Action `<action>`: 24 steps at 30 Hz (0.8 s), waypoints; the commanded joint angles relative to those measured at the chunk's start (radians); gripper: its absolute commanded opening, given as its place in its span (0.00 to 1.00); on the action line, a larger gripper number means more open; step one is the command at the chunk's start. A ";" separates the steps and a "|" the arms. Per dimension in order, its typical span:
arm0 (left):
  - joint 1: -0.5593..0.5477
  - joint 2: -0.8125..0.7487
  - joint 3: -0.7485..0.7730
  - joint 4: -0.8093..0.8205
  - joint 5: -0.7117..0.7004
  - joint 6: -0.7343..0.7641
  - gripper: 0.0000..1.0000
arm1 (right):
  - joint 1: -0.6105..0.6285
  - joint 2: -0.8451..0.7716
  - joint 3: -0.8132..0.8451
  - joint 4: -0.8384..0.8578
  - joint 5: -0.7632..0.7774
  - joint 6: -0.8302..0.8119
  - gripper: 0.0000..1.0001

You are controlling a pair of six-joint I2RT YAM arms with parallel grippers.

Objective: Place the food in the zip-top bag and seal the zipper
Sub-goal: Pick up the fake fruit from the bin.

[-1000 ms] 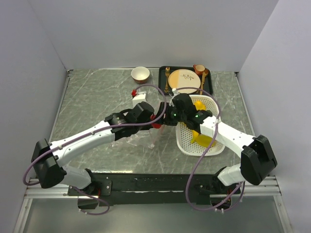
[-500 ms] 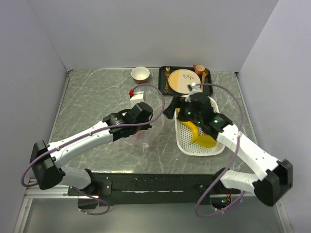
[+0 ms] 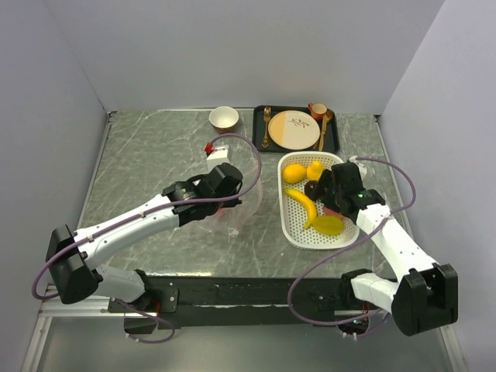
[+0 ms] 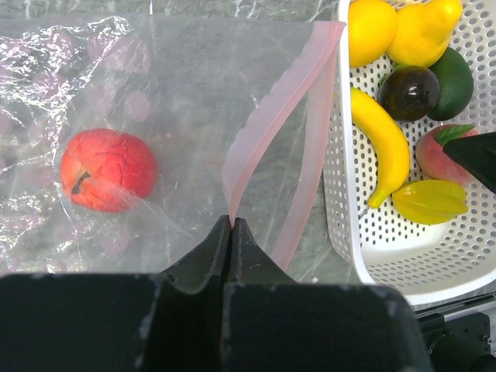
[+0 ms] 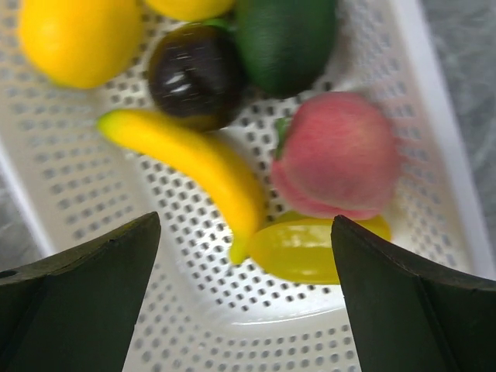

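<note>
**1. Fingers**
- Left gripper (image 4: 231, 226): clenched on the upper edge of the bag mouth, partway along it. The pinch lifts one pink strip off the other, so the mouth gapes toward the basket (image 4: 339, 209).
- Right gripper (image 5: 244, 225): released, jaws spread wide with nothing between them. It hangs over the basket, above the banana (image 5: 194, 167) and the peach (image 5: 337, 155).

**2. Change**
- A second ago the right gripper was at the bag mouth, close to the left gripper, with something red at its tip.
- It has since swung back over the basket, and its jaws have spread on the way.
- The apple (image 4: 107, 170) now lies inside the bag (image 4: 170, 70), deep in and well away from the mouth.
- The left arm has barely shifted.

**3. Meaning**
- One drop-off appears complete, and the cycle seems to restart with a new pick.
- The peach and banana lie nearest under the open jaws.
- Sealing is likely to wait until the basket is cleared.

**4. Location**
- The bag lies on the table with its mouth edge lifted, just left of the basket.

**5. Count**
- In the bag: one apple.
- In the basket, seven pieces:
  - one banana
  - one peach
  - one orange (image 4: 370, 27)
  - one yellow pear-shaped piece (image 4: 422, 31)
  - one dark ball (image 4: 409, 91)
  - one green piece (image 4: 453, 77)
  - one yellow-green piece (image 4: 430, 201)
- One bag, one zipper, one basket.
- At the far edge: one bowl (image 3: 224, 118) and one tray (image 3: 259, 128).
</note>
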 commanded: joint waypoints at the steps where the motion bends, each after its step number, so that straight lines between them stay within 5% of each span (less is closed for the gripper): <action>1: -0.001 -0.023 0.003 0.022 0.009 0.002 0.01 | -0.017 0.036 0.048 -0.051 0.142 0.007 1.00; 24: -0.001 0.000 0.026 0.016 0.007 0.013 0.01 | -0.032 0.157 0.028 0.037 0.212 0.009 1.00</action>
